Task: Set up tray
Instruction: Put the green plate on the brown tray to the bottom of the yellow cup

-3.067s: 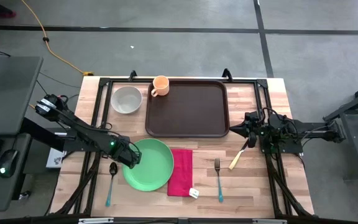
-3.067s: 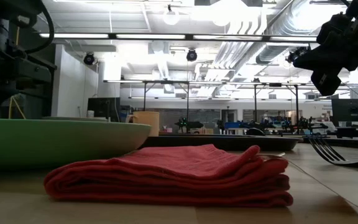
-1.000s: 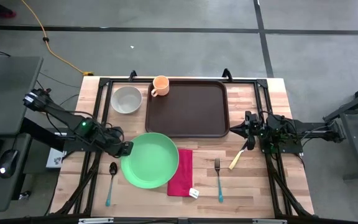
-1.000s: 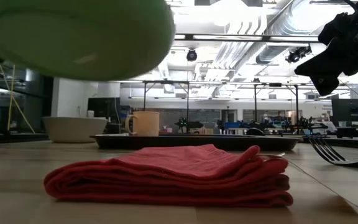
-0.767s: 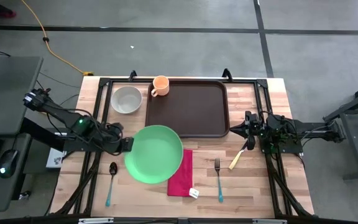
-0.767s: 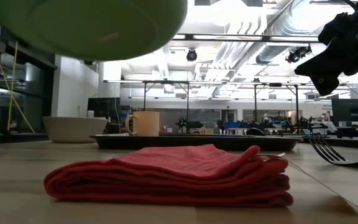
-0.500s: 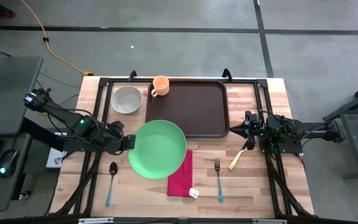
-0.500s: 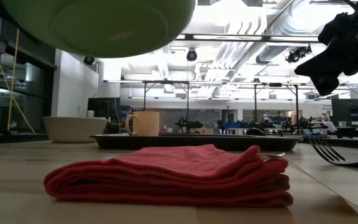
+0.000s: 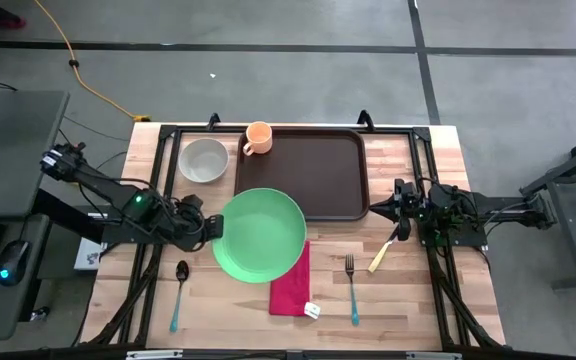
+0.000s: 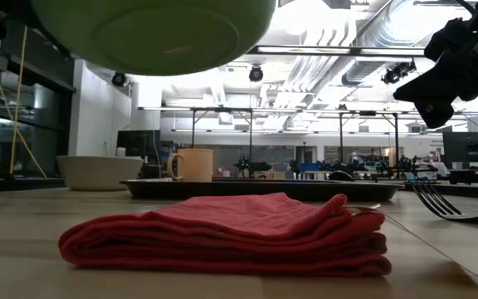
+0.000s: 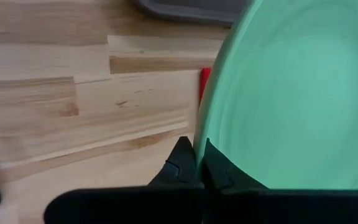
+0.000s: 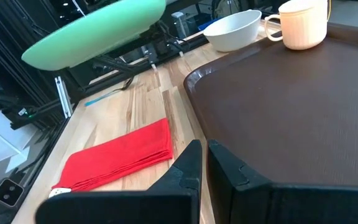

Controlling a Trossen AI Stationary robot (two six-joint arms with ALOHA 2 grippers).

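Observation:
The round green plate [image 9: 259, 235] hangs in the air over the table, its far edge overlapping the near left corner of the dark brown tray [image 9: 308, 165] in the high view. My left gripper [image 9: 211, 228] is shut on the plate's left edge. From the low view the plate's underside [image 10: 156, 29] shows high above the red napkin [image 10: 231, 232]. My right gripper [image 9: 383, 208] waits shut beside the tray's right rim; its wrist view looks across the tray [image 12: 291, 112]. My left gripper [image 11: 197, 168] pinches the green plate's rim [image 11: 199, 140] at the plate's left side, the rim passing between the two fingers. The fingers slant down from the table's left. The plate is lifted clear of the table and sits roughly level, slightly tilted.
A white bowl [image 9: 204, 160] stands left of the tray's far side and a beige cup stands on the tray's far left corner. The red napkin [image 9: 290, 280] lies partly under the raised plate. A spoon [image 9: 178, 295], a fork [image 9: 351, 285] and a knife [image 9: 383, 255] lie on the wooden table.
My left gripper, shut on the plate, has carried it toward the table's right and far edge, toward the tray. The plate stays lifted clear and now overlaps the tray's near left corner in the high view.

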